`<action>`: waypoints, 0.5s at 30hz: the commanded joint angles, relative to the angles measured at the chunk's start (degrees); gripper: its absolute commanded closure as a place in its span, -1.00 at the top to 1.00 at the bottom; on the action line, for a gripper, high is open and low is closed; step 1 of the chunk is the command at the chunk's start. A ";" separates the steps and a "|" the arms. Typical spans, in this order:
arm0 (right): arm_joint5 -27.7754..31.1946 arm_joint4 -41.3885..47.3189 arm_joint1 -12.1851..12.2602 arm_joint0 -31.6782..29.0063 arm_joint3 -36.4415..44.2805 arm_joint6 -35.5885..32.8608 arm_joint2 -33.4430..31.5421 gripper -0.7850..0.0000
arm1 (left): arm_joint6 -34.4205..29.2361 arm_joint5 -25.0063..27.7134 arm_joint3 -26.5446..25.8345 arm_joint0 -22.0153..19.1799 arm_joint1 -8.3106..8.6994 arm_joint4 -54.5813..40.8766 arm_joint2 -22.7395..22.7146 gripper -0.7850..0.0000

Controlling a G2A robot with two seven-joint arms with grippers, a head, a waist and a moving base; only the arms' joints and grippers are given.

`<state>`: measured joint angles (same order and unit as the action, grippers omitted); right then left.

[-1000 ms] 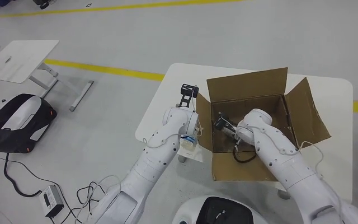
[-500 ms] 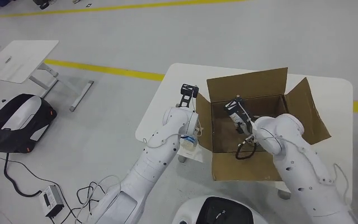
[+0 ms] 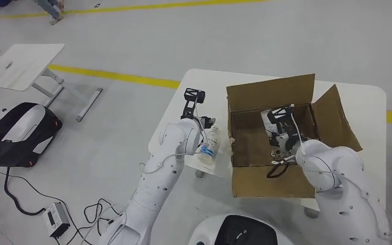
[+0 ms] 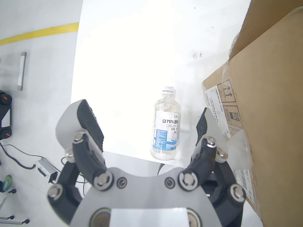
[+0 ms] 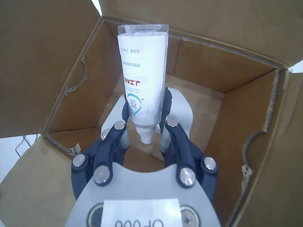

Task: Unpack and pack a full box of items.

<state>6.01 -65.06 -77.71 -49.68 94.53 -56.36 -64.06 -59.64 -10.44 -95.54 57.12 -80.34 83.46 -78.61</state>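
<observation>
We see the left gripper (image 4: 142, 116) hanging released over the near part of the white table (image 4: 132, 36), its two ribbed fingers (image 4: 91, 124) spread wide and clasping nothing. Past those fingers lies a small clear bottle (image 4: 165, 128) with a white cap and a blue and white label. It appears to be on its side on the table, close to the table's near edge and just beside the outer left wall of the cardboard box (image 4: 272, 72). In the left wrist view the bottle sits in the gap between the two fingers, nearer the finger on the box side. It lies beyond the fingertips and neither pad touches it. From the top view we find the same bottle between the left arm and the box, apart from both. The box rests on the table with all its flaps folded outward. The right gripper (image 5: 145, 109) is over the box's open mouth and is clenched on a slim clear bottle with a white label (image 5: 142, 67). Its pads grip the lower body just above the neck, one on each side. This bottle is held upside down relative to the wrist: its nozzle points back toward the gripper's palm and its flat base points away and up, toward the box's rim. That base does not touch the box's floor.
</observation>
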 commanded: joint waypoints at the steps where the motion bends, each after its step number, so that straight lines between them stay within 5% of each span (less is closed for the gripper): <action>1: -1.04 1.33 0.10 -1.10 1.39 1.93 -1.41 -1.00 | 0.15 0.06 -0.23 0.19 0.02 0.06 -0.05 1.00; 10: -3.28 8.87 0.62 -8.87 8.79 14.16 -8.09 -1.00 | 0.15 0.06 -0.23 0.19 0.02 0.06 -0.05 1.00; 15: -3.28 8.87 0.62 -8.87 8.79 14.16 -8.09 -1.00 | 0.15 0.06 -0.23 0.19 0.02 0.06 -0.05 1.00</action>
<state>2.72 -56.18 -77.08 -58.57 103.33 -42.17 -72.17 -59.49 -10.39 -95.77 57.31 -80.33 83.51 -78.65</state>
